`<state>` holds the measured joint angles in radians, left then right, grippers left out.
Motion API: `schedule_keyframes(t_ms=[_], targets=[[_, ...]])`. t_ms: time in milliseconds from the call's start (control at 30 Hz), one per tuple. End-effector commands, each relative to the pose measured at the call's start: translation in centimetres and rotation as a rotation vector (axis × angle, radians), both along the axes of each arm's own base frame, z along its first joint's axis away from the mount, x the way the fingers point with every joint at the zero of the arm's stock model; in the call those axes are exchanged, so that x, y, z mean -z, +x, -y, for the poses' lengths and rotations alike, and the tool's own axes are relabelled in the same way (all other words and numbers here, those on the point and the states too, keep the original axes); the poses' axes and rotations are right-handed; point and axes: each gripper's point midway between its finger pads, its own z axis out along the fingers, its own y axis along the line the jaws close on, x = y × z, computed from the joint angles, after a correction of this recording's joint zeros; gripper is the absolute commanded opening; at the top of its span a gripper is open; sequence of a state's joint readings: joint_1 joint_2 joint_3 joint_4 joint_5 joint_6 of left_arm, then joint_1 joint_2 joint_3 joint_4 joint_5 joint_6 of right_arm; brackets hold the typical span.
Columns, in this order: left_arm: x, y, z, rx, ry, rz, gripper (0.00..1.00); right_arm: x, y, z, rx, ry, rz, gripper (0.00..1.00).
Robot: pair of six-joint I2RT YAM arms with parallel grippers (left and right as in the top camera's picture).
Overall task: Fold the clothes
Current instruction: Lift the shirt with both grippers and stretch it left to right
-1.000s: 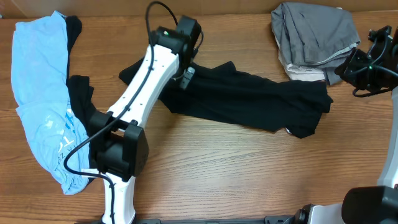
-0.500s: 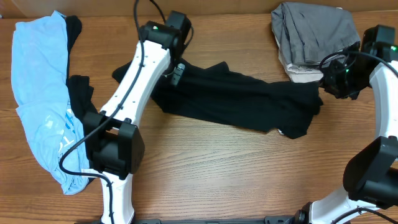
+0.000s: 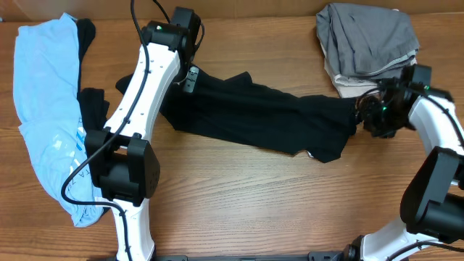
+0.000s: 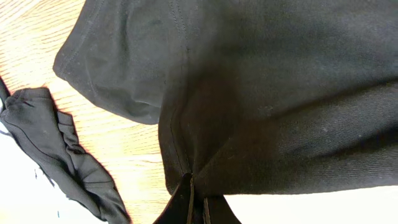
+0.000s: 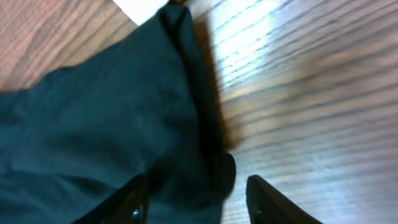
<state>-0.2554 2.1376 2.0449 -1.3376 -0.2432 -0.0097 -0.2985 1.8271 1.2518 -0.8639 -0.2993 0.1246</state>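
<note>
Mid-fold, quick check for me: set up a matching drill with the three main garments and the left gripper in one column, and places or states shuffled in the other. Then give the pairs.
Column one:
1. black garment
2. light blue garment
3. grey garment
4. left gripper

Column two:
A. folded in a stack at the back right
B. lying along the left side
C. shut, pinching black fabric
D. stretched across the middle, between the two arms

Pairs: 1-D, 2-B, 3-A, 4-C

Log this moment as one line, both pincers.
left pincer: shut on black garment | right pincer: open, astride its other end | garment: lying along table
</note>
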Motion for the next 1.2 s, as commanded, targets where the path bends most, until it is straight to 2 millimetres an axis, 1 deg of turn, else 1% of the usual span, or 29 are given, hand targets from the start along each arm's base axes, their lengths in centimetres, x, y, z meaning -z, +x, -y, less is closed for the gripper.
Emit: schedule_keyframes(t_ms=[0, 33, 133, 233, 300, 367, 400, 467, 533, 600, 633, 667, 700, 767, 800, 833, 867, 900, 967, 1000, 1033, 1100, 1167], targets=[[-1.1, 0.4, 0.3, -0.016, -0.021, 0.037, 0.04, 1.4, -0.4, -1.3, -0.050, 0.031, 0.027, 0.56], [-1.1, 0.4, 0.3, -0.016, -0.021, 0.037, 0.04, 1.9, -0.3, -1.4, -0.053, 0.029, 0.036, 0.58], [-1.1, 0.4, 0.3, -0.016, -0.020, 0.036, 0.04, 2.7, -0.3, -2.0, -0.065, 0.033, 0.056, 0.57], [-1.1, 0.4, 0.3, -0.016, -0.020, 0.036, 0.04, 2.8, -0.2, -2.5, -0.077, 0.047, 0.069, 0.52], [-1.1, 0.4, 0.3, -0.017, -0.020, 0.036, 0.04, 2.7, 0.0, -2.7, -0.077, 0.056, 0.077, 0.41], [-1.1, 0.4, 0.2, -0.018, -0.018, 0.036, 0.04, 2.6, 0.1, -2.8, -0.068, 0.065, 0.080, 0.24], [-1.1, 0.4, 0.2, -0.019, -0.016, 0.037, 0.04, 2.5, 0.2, -2.9, -0.056, 0.073, 0.079, 0.18], [-1.2, 0.5, -0.1, -0.021, -0.002, 0.043, 0.04, 2.1, 0.3, -2.7, -0.042, 0.078, 0.084, 0.10], [-1.4, 0.7, -0.4, -0.025, 0.018, 0.054, 0.04, 1.0, 0.4, -2.5, -0.033, 0.082, 0.096, 0.04], [-2.0, 1.0, -0.7, -0.030, 0.030, 0.071, 0.04, -0.8, 0.7, -2.3, -0.020, 0.080, 0.115, 0.04], [-2.5, 1.2, -0.8, -0.033, 0.029, 0.084, 0.04, -1.9, 0.8, -2.2, -0.019, 0.075, 0.130, 0.04], [-3.1, 1.3, -0.9, -0.041, 0.025, 0.096, 0.04, -3.4, 0.9, -2.1, -0.019, 0.068, 0.152, 0.04], [-4.1, 1.5, -1.1, -0.059, 0.018, 0.115, 0.04, -4.8, 1.1, -2.0, -0.020, 0.061, 0.174, 0.04], [-6.2, 1.8, -1.7, -0.091, 0.004, 0.155, 0.04, -8.3, 1.4, -1.9, -0.024, 0.044, 0.231, 0.04], [-7.8, 2.0, -2.2, -0.105, -0.005, 0.185, 0.04, -10.4, 1.5, -1.9, -0.025, 0.034, 0.264, 0.04], [-9.3, 2.1, -2.6, -0.115, -0.011, 0.211, 0.04, -13.2, 1.7, -1.9, -0.028, 0.020, 0.312, 0.04], [-10.7, 2.1, -3.1, -0.125, -0.017, 0.239, 0.04, -14.8, 1.7, -1.8, -0.029, 0.011, 0.339, 0.04], [-12.7, 2.0, -3.6, -0.137, -0.026, 0.278, 0.04, -17.4, 1.7, -1.9, -0.032, -0.002, 0.382, 0.04], [-15.7, 1.7, -4.5, -0.154, -0.040, 0.344, 0.04, -21.9, 1.5, -1.9, -0.036, -0.026, 0.460, 0.04], [-17.7, 1.3, -5.0, -0.164, -0.049, 0.390, 0.04, -24.7, 1.2, -2.0, -0.039, -0.041, 0.510, 0.04], [-20.3, 0.6, -5.7, -0.179, -0.062, 0.453, 0.04, -28.3, 0.5, -2.2, -0.043, -0.063, 0.574, 0.04], [-23.4, -0.2, -6.6, -0.196, -0.083, 0.545, 0.04, -32.6, -0.7, -2.5, -0.056, -0.095, 0.652, 0.04], [-26.2, -1.3, -6.6, -0.192, -0.120, 0.625, 0.04, -35.6, -2.0, -2.8, -0.066, -0.119, 0.704, 0.04]])
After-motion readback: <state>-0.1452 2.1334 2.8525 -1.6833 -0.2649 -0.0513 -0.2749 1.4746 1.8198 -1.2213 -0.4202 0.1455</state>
